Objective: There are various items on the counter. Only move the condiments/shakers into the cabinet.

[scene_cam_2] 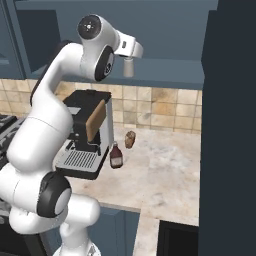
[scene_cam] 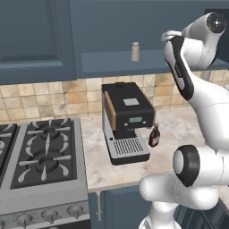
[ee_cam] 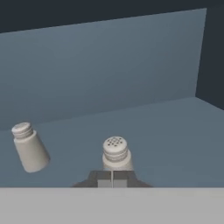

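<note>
Holding my pincer (ee_cam: 112, 178) shut up at the cabinet (scene_cam: 147, 27), I see its two tips pressed together with no gap, right below the near shaker (ee_cam: 116, 154) in the hand view. Whether they pinch anything I cannot tell; the tips look closed on themselves, with the shaker standing just beyond them on the shelf (ee_cam: 166, 131).

A second shaker (ee_cam: 28, 148) stands on the same shelf at about nine o'clock from the near one, well apart; its slant in that view may be only the roll of my hand. So two of the three condiments look to be in the cabinet. The bottle (scene_cam: 154, 136) is on the bench (scene_cam: 179, 129), touching or just beside the coffee machine (scene_cam: 126, 120) at its three o'clock in the left base view. A small brown-based cylinder (scene_cam_2: 130, 139) lies further back on the bench and is not mine to move.

To do this step well, I judge I should draw straight back along my own axis, away from twelve o'clock, so the closed tips do not nudge the near shaker over. Then I should open wide before dropping toward the bottle, coming at its neck from the side away from the machine.
</note>
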Controlling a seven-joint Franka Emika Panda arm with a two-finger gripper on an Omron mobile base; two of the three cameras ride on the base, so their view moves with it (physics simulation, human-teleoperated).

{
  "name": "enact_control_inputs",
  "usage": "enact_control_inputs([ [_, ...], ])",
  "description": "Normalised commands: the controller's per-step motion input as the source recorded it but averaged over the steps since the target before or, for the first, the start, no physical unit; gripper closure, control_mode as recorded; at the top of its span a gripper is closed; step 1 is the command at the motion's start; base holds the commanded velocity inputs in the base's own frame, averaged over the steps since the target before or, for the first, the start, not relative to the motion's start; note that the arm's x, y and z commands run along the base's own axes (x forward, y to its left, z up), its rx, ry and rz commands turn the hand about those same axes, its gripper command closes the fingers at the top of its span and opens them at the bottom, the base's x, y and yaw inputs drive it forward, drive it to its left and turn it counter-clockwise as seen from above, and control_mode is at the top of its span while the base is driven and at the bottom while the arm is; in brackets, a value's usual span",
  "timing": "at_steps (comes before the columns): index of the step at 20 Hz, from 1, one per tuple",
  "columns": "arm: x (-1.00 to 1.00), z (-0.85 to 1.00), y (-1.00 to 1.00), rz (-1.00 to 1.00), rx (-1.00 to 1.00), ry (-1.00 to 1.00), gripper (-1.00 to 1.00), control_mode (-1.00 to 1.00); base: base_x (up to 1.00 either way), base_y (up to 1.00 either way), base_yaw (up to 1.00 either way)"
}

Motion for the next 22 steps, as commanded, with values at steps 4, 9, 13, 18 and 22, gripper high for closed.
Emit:
enact_control_inputs([
  [4,-0.10,0.00,0.00,0.00,0.00,0.00,-1.00,-1.00,0.00,0.00,0.00],
  [9,-0.78,0.00,-0.02,0.00,0.01,-0.14,-1.00,-1.00,0.00,0.00,0.00],
  [13,-1.00,0.00,-0.03,0.00,0.01,-0.11,-1.00,-1.00,0.00,0.00,0.00],
  [18,-1.00,-0.15,-0.03,0.01,0.01,-0.03,-1.00,-1.00,0.00,0.00,0.00],
  [22,-1.00,-0.39,0.00,0.07,0.00,0.00,-1.00,-1.00,0.00,0.00,0.00],
])
